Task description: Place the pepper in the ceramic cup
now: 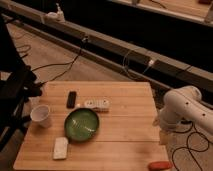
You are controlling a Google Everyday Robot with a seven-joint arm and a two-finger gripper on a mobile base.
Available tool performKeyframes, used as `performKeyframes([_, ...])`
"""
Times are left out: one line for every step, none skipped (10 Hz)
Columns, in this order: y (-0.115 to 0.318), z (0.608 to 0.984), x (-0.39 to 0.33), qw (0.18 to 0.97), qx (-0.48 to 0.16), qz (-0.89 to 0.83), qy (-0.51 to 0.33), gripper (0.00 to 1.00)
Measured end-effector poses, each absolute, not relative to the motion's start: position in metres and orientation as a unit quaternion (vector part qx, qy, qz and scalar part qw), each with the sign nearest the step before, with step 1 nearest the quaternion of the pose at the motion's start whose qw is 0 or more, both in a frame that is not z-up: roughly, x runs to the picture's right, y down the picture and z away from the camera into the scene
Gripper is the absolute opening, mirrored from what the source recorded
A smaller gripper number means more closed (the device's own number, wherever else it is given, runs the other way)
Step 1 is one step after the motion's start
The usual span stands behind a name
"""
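Note:
The pepper (pixel 159 165), small and red-orange, lies at the table's front right corner. The white ceramic cup (pixel 40 114) stands upright near the left edge, far across the table from the pepper. My white arm (pixel 184 106) reaches in from the right. Its gripper (pixel 163 136) points downward at the table's right edge, a little above and behind the pepper. The gripper is open, holds nothing and does not touch the pepper.
A round green plate (pixel 81 123) sits mid-table. A flat white block (pixel 60 147) lies in front of it, and a black remote (pixel 71 99) and a white power strip (pixel 96 104) lie behind it. Cables run over the floor beyond the wooden table (pixel 125 137).

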State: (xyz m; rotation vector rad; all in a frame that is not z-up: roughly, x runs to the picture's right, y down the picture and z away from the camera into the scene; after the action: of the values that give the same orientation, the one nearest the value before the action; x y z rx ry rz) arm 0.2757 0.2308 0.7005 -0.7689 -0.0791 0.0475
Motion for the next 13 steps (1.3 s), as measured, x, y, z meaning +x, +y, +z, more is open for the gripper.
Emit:
performKeyframes([0.240,0.701,0.277,0.923,-0.382,0.021,-0.042,0.65])
performKeyframes([0.252,0.700,0.279,0.919,-0.391,0.015,-0.046,0.65])
performKeyframes([0.260,0.699,0.279,0.917,-0.396,0.007,-0.048,0.65])
performKeyframes([0.269,0.697,0.280,0.914,-0.402,-0.007,-0.050,0.65])
performKeyframes([0.278,0.694,0.280,0.911,-0.408,-0.029,-0.052,0.65])
performKeyframes([0.281,0.693,0.279,0.909,-0.411,-0.038,-0.053,0.65])
performKeyframes([0.282,0.692,0.280,0.909,-0.411,-0.038,-0.053,0.65])
performKeyframes([0.282,0.693,0.280,0.909,-0.411,-0.038,-0.053,0.65])
performKeyframes([0.282,0.692,0.279,0.909,-0.411,-0.038,-0.053,0.65])
performKeyframes([0.281,0.693,0.279,0.909,-0.411,-0.038,-0.053,0.65])
performKeyframes([0.280,0.692,0.280,0.910,-0.410,-0.040,-0.051,0.65])
performKeyframes([0.280,0.692,0.285,0.910,-0.411,-0.043,-0.038,0.65])
performKeyframes([0.282,0.692,0.287,0.908,-0.415,-0.045,-0.029,0.65])
